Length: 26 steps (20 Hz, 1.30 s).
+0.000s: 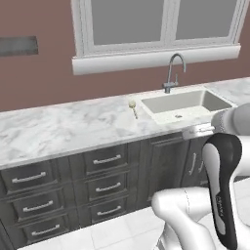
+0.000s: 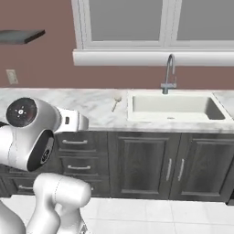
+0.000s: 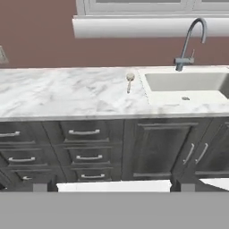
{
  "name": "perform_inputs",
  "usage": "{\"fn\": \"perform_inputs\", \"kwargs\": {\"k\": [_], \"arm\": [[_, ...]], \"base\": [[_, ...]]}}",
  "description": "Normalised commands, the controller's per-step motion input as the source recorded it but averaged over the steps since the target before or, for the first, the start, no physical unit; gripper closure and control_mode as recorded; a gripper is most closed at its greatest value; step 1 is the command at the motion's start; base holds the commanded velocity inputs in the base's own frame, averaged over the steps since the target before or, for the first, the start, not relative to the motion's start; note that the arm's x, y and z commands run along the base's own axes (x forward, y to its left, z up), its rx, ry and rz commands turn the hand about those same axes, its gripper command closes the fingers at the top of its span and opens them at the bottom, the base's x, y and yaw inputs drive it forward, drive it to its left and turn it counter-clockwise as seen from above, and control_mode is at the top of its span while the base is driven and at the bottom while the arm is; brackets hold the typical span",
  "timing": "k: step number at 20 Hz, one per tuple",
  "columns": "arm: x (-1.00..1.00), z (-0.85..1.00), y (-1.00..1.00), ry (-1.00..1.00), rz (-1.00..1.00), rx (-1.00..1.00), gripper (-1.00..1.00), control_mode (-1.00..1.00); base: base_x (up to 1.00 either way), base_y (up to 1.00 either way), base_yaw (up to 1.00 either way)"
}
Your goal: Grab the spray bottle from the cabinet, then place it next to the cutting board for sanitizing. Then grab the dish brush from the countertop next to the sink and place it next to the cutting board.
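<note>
The cream dish brush [image 3: 129, 82] lies on the white marble countertop [image 3: 67, 91], just left of the sink [image 3: 188, 82], disc head toward the wall. It also shows as the brush [image 1: 132, 108] beside the basin [image 1: 185, 101], and as the brush [image 2: 116, 103] left of the sink [image 2: 173, 105]. My gripper [image 3: 112, 185] is open and holds nothing. It hangs well in front of the counter edge, above countertop height, facing the brush from a distance. The spray bottle, the cabinet and the cutting board are out of view.
A chrome gooseneck faucet [image 3: 190, 42] stands behind the sink under a white window sill [image 1: 156, 61]. Dark drawer units [image 3: 85, 147] and cupboard doors [image 3: 154, 150] run below the counter. A grey shelf [image 2: 20, 35] juts from the wall at upper left.
</note>
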Motion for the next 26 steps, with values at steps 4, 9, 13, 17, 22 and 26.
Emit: {"fn": "perform_inputs", "kwargs": {"k": [4,9,13,17,22,26], "arm": [[0.0,0.0,0.0,0.0,0.0,0.0,-1.0,1.0],[0.0,0.0,0.0,0.0,0.0,0.0,-1.0,1.0],[0.0,0.0,0.0,0.0,0.0,0.0,-1.0,1.0],[0.0,0.0,0.0,0.0,0.0,0.0,-1.0,1.0],[0.0,0.0,0.0,0.0,0.0,0.0,-1.0,1.0],[0.0,0.0,0.0,0.0,0.0,0.0,-1.0,1.0]], "base": [[1.0,-0.74,0.18],[1.0,-0.37,0.18],[1.0,0.16,0.09],[1.0,0.01,0.1],[0.79,0.4,0.12],[0.79,0.3,0.18]]}}
